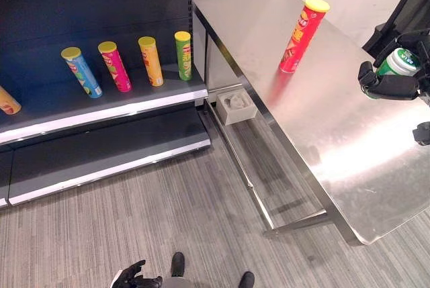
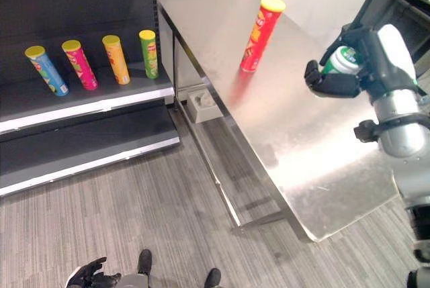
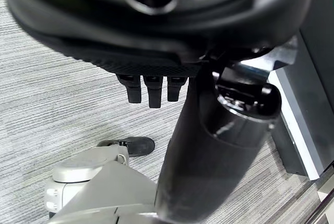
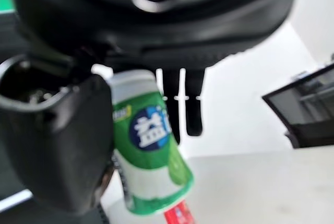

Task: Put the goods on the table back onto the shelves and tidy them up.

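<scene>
While the right robot hand (image 2: 336, 81) grips the green-white bottle (image 2: 341, 60) above the counter (image 2: 295, 140), left robot hand (image 1: 138, 278) hanging relaxed, a loose grip could drop it before the shelf (image 1: 101, 107).

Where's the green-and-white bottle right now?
The green-and-white bottle is in the right hand, held above the steel table's right side, to the right of the red can standing on it.

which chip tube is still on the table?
The red tube with the yellow lid, standing upright on the steel table. The blue, pink, orange and green tubes already stand on the shelf.
</scene>
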### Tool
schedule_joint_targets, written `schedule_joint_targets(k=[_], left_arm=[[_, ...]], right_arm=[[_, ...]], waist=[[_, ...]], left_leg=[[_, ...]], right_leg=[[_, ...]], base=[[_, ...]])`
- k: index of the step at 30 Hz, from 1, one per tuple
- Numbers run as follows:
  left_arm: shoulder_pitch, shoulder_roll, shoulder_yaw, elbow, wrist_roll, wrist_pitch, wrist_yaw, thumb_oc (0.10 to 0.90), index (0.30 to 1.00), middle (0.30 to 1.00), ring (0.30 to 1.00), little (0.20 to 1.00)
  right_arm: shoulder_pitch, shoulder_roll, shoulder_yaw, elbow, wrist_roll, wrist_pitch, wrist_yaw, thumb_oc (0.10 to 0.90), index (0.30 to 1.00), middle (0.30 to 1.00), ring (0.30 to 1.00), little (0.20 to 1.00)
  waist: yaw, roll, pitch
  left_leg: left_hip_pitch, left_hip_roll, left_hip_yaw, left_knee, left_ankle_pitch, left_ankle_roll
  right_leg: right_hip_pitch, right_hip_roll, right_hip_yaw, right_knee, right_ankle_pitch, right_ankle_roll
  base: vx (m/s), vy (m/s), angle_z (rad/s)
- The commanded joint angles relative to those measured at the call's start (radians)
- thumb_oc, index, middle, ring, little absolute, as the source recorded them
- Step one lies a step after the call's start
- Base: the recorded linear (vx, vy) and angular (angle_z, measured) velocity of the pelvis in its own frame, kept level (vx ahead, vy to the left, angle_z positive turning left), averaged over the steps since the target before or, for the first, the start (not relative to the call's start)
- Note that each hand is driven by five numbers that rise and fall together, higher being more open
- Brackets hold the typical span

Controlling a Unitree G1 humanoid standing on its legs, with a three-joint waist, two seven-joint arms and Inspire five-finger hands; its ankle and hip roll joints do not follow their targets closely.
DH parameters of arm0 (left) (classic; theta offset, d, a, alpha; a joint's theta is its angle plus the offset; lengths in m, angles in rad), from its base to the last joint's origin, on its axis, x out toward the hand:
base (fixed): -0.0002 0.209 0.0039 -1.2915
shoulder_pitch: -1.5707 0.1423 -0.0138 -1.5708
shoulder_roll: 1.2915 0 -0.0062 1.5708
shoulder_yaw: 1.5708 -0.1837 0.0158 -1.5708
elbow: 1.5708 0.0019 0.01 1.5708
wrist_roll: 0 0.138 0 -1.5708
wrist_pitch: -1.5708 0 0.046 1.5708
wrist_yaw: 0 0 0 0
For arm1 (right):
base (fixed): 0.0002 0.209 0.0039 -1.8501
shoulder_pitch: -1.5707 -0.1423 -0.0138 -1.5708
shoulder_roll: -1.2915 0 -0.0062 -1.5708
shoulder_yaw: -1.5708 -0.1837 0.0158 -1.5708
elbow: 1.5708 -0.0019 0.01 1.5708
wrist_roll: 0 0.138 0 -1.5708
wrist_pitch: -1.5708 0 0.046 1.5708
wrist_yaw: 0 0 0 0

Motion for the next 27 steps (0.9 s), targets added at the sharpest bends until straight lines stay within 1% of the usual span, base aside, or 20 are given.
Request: schedule_joint_targets(k=[1,7,10,12,13,14,15,16,17,18,19,20,21,22,23,24,25,26,27], left_arm=[[0.006,0.035,-0.035,-0.009,0.028,-0.035,-0.010,0.800,0.900,0.900,0.900,0.900],[0.021,0.033,-0.032,-0.021,0.022,-0.034,-0.015,0.800,0.900,0.900,0.900,0.900],[0.036,0.049,-0.026,-0.054,0.004,-0.038,-0.014,0.800,0.900,0.900,0.900,0.900],[0.021,0.066,-0.022,-0.074,-0.030,-0.042,-0.010,0.800,0.900,0.900,0.900,0.900],[0.009,0.072,-0.021,-0.088,-0.040,-0.046,-0.006,0.800,0.900,0.900,0.900,0.900],[0.002,0.073,-0.024,-0.093,-0.045,-0.047,-0.006,0.800,0.900,0.900,0.900,0.900],[-0.013,0.077,-0.033,-0.101,-0.047,-0.046,-0.012,0.800,0.900,0.900,0.900,0.900],[-0.019,0.086,-0.039,-0.099,-0.036,-0.046,-0.014,0.800,0.900,0.900,0.900,0.900],[-0.019,0.086,-0.039,-0.099,-0.036,-0.046,-0.014,0.800,0.900,0.900,0.900,0.900],[-0.025,0.099,-0.041,-0.091,-0.002,-0.045,-0.017,0.800,0.900,0.900,0.900,0.900],[-0.028,0.105,-0.056,-0.089,0.027,-0.044,-0.024,0.800,0.900,0.900,0.900,0.900],[-0.030,0.114,-0.064,-0.085,0.042,-0.047,-0.026,0.800,0.900,0.900,0.900,0.900],[-0.030,0.121,-0.069,-0.086,0.052,-0.047,-0.028,0.800,0.900,0.900,0.900,0.900],[-0.034,0.132,-0.075,-0.074,0.066,-0.049,-0.028,0.800,0.900,0.900,0.900,0.900],[-0.036,0.137,-0.071,-0.075,0.067,-0.047,-0.027,0.800,0.900,0.900,0.900,0.900],[-0.037,0.140,-0.062,-0.073,0.067,-0.043,-0.025,0.800,0.900,0.900,0.900,0.900],[-0.041,0.152,-0.048,-0.060,0.077,-0.038,-0.016,0.800,0.900,0.900,0.900,0.900],[-0.041,0.152,-0.047,-0.060,0.077,-0.038,-0.016,0.800,0.900,0.900,0.900,0.900],[-0.047,0.155,-0.045,-0.056,0.078,-0.034,-0.016,0.800,0.900,0.900,0.900,0.900]], right_arm=[[-0.176,-0.094,0.037,-0.059,0.023,-0.068,-0.041,0.400,0.300,0.300,0.300,0.300],[-0.218,-0.102,0.080,-0.071,0.037,-0.073,-0.027,0.400,0.300,0.300,0.300,0.300],[-0.266,-0.124,0.115,-0.073,0.060,-0.080,-0.026,0.400,0.300,0.300,0.300,0.300],[-0.331,-0.142,0.160,-0.068,0.076,-0.088,-0.028,0.400,0.300,0.300,0.300,0.300],[-0.360,-0.153,0.173,-0.063,0.085,-0.094,-0.035,0.400,0.300,0.300,0.300,0.300],[-0.360,-0.158,0.170,-0.063,0.091,-0.093,-0.037,0.400,0.300,0.300,0.300,0.300],[-0.331,-0.180,0.133,-0.066,0.097,-0.089,-0.042,0.400,0.300,0.300,0.300,0.300],[-0.328,-0.187,0.125,-0.062,0.096,-0.087,-0.049,0.400,0.300,0.300,0.300,0.300],[-0.328,-0.187,0.125,-0.062,0.096,-0.087,-0.049,0.400,0.300,0.300,0.300,0.300],[-0.267,-0.185,0.071,-0.086,0.083,-0.081,-0.045,0.400,0.300,0.300,0.300,0.300],[-0.191,-0.178,-0.015,-0.118,0.071,-0.071,-0.048,0.400,0.300,0.300,0.300,0.300],[-0.181,-0.170,-0.029,-0.122,0.063,-0.068,-0.051,0.400,0.300,0.300,0.300,0.300],[-0.185,-0.164,-0.030,-0.119,0.060,-0.065,-0.057,0.400,0.300,0.300,0.300,0.300],[-0.194,-0.153,-0.029,-0.113,0.056,-0.063,-0.066,0.400,0.300,0.300,0.300,0.300],[-0.202,-0.143,-0.021,-0.111,0.051,-0.062,-0.072,0.400,0.300,0.300,0.300,0.300],[-0.216,-0.135,-0.007,-0.107,0.042,-0.056,-0.076,0.400,0.300,0.300,0.300,0.300],[-0.233,-0.125,0.012,-0.101,0.041,-0.054,-0.080,0.400,0.300,0.300,0.300,0.300],[-0.236,-0.124,0.014,-0.100,0.042,-0.053,-0.080,0.400,0.300,0.300,0.300,0.300],[-0.233,-0.119,0.018,-0.110,0.042,-0.052,-0.077,0.400,0.300,0.300,0.300,0.300]], waist=[[0.035,-0.032,-0.061],[0.046,-0.033,-0.063],[0.067,-0.033,-0.046],[0.083,-0.042,0.000],[0.084,-0.044,0.018],[0.086,-0.042,0.026],[0.070,-0.036,0.020],[0.064,-0.035,0.013],[0.064,-0.035,0.013],[0.044,-0.014,-0.021],[0.036,-0.018,-0.050],[0.035,-0.021,-0.055],[0.036,-0.024,-0.057],[0.040,-0.028,-0.058],[0.042,-0.031,-0.057],[0.046,-0.032,-0.058],[0.046,-0.033,-0.055],[0.046,-0.034,-0.055],[0.041,-0.035,-0.049]], left_leg=[[0.035,0.066,0.015,0.005,-0.107,-0.058],[0.039,0.075,0.004,0.005,-0.104,-0.063],[0.028,0.091,-0.014,0.009,-0.081,-0.071],[-0.050,0.103,-0.040,0.116,-0.088,-0.085],[-0.107,0.099,-0.061,0.182,-0.089,-0.094],[-0.128,0.114,-0.060,0.195,-0.084,-0.104],[-0.146,0.171,-0.007,0.128,-0.016,-0.109],[-0.150,0.197,0.007,0.100,-0.004,-0.118],[-0.150,0.197,0.007,0.100,-0.004,-0.118],[-0.123,0.194,0.036,0.010,-0.001,-0.104],[-0.114,0.147,0.041,0.009,-0.020,-0.091],[-0.107,0.118,0.047,0.013,-0.036,-0.077],[-0.100,0.098,0.053,0.015,-0.049,-0.066],[-0.095,0.071,0.063,0.016,-0.065,-0.052],[-0.091,0.054,0.073,0.016,-0.073,-0.044],[-0.080,0.033,0.087,0.014,-0.085,-0.031],[-0.067,-0.001,0.097,0.007,-0.101,-0.007],[-0.067,-0.003,0.099,0.008,-0.102,-0.006],[-0.061,-0.018,0.093,0.007,-0.105,0.004]], right_leg=[[0.021,-0.075,0.006,0.007,-0.039,0.079],[0.034,-0.062,0.003,0.007,-0.053,0.070],[0.039,-0.045,-0.002,0.007,-0.071,0.057],[0.040,-0.041,-0.008,0.007,-0.078,0.041],[0.035,-0.044,-0.023,0.007,-0.080,0.039],[0.040,-0.039,-0.037,0.007,-0.087,0.039],[0.041,-0.046,-0.068,0.007,-0.086,0.058],[0.046,-0.053,-0.071,0.007,-0.096,0.072],[0.046,-0.053,-0.071,0.007,-0.096,0.072],[0.035,-0.082,-0.089,0.007,-0.069,0.096],[0.032,-0.135,-0.091,0.007,-0.036,0.117],[0.035,-0.170,-0.088,0.007,-0.011,0.127],[0.032,-0.191,-0.083,0.007,0.010,0.133],[0.025,-0.225,-0.085,0.012,0.041,0.144],[0.017,-0.246,-0.084,0.020,0.074,0.145],[0.006,-0.270,-0.083,0.039,0.081,0.145],[-0.013,-0.294,-0.079,0.120,0.080,0.134],[-0.017,-0.297,-0.076,0.127,0.076,0.134],[-0.030,-0.281,-0.042,0.172,0.061,0.121]], base=[[0.00,0.000,0.00],[0.00,-0.045,0.01],[-0.05,-0.097,0.06],[-0.17,-0.109,0.16],[-0.16,-0.058,0.34],[-0.09,0.122,0.50],[0.07,0.218,0.66],[0.09,0.221,0.87],[0.16,0.384,0.85],[0.19,0.584,0.67],[0.25,0.724,0.34],[0.22,0.544,0.14],[0.12,0.412,0.23],[0.06,0.368,0.23],[0.03,0.363,0.24],[0.04,0.456,-0.21],[0.04,0.362,-0.34],[0.05,0.328,-0.28],[0.06,0.216,0.08]])
